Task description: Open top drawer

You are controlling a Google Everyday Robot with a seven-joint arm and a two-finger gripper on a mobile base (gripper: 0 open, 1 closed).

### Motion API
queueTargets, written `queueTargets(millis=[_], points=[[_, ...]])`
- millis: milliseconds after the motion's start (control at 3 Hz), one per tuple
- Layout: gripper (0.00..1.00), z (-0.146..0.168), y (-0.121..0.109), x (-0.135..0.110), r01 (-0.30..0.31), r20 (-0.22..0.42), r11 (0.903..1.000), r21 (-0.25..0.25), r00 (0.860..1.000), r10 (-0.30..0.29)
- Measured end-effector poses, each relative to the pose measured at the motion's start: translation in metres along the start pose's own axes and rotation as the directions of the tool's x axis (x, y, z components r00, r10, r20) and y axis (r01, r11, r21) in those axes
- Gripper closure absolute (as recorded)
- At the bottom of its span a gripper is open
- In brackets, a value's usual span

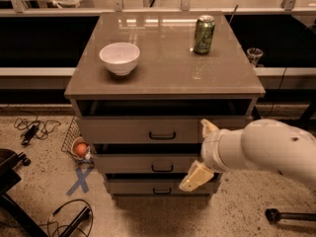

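A grey-taupe drawer cabinet seen from above and in front. Its flat top serves as a table [168, 80] carrying a white bowl [120, 58] on the left and a green can [203, 34] at the back right. The top drawer [128, 131] sits directly under that top, above two narrower drawers, with a small black bar handle [162, 136] at its centre. A dark gap shows above its front; whether it is drawn out a little or fully shut is hard to tell.

The gripper [202, 152], on a thick white arm entering from the right, hangs in front of the cabinet, right of the handle and apart from it. Its two cream fingers [196, 177] are spread and hold nothing.

This looks like the approach step. Next the gripper would need to move left, close around the handle and pull straight outward.

The arm hides the right ends of the drawer fronts, and the drawer's inside cannot be seen
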State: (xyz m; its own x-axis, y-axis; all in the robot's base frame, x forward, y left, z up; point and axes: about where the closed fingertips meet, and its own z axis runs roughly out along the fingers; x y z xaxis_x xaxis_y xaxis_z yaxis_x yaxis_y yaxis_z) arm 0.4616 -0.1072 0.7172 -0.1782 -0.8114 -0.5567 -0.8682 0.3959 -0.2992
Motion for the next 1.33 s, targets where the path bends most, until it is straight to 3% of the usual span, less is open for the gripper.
queueTargets(millis=[333, 667, 1333], points=[[0.00, 0.063, -0.039, 0.016, 0.043, 0.009, 0.9989, -0.019, 0.999, -0.043], [0.00, 0.063, -0.040, 0.014, 0.047, 0.010, 0.9987, -0.020, 0.999, -0.047], [0.00, 0.057, -0.065, -0.019, 0.130, 0.013, 0.9908, -0.038, 0.991, -0.130]])
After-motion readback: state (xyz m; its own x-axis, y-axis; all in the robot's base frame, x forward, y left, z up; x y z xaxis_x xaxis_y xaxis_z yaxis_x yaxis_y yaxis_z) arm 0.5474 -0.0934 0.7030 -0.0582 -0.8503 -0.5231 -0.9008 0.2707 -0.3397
